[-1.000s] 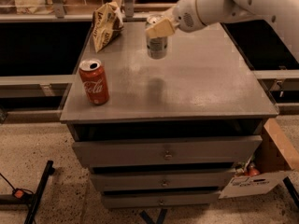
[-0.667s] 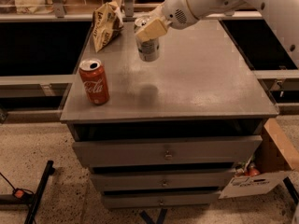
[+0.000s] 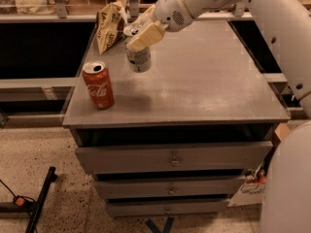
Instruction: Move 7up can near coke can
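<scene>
- We see the end effector (image 3: 139,37) over the rear left part of the flat grey metal bench (image 3: 209,81). Its tan fingers (image 3: 146,34) are clamped on the upper rim of the silver-grey aluminium 7up can (image 3: 139,58) with the faint greenish label.
- The can hangs upright below the fingers. From the soft shadow on the bench nearer us, we judge it is held clear of the surface and not resting on it.
- We take the grip near the top as deliberate. It leaves the can's body and base free, so the can may be set down flat without the fingers meeting the bench.
- The bright red cylindrical coke can (image 3: 98,85) with white script stands upright near the front left corner, to the left of the held can and closer to us, apart from it.
- A crumpled yellow snack bag (image 3: 108,25) lies at the back left, just beside the held can. We think the carry should head forward and away from it.
- The thick white robot arm (image 3: 272,13) reaches in from the right, so the open space beside the red can is unobstructed.
- In our judgement the task is midway. The can is grasped but not yet placed, and a short move forward and left, then a gentle lowering, is needed.
- The main risk we see is knocking the red can, which stands close to the bench edge.
</scene>
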Robot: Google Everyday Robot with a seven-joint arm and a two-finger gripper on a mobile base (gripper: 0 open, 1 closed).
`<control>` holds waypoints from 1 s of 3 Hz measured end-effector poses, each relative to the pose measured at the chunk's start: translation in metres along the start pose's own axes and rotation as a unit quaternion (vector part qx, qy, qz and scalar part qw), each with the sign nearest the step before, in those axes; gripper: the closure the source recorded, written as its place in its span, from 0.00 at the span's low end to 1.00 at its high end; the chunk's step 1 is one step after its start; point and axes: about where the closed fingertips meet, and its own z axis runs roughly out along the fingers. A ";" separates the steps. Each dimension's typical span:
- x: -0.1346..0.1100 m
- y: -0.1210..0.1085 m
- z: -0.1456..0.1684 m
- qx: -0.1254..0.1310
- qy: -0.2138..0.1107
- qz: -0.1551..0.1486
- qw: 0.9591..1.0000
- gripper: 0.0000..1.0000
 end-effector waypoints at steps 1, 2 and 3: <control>-0.002 0.009 0.012 -0.047 -0.014 -0.012 0.999 0.55; 0.004 0.016 0.018 -0.067 -0.013 -0.010 0.998 0.31; 0.014 0.022 0.024 -0.074 -0.005 0.001 0.997 0.08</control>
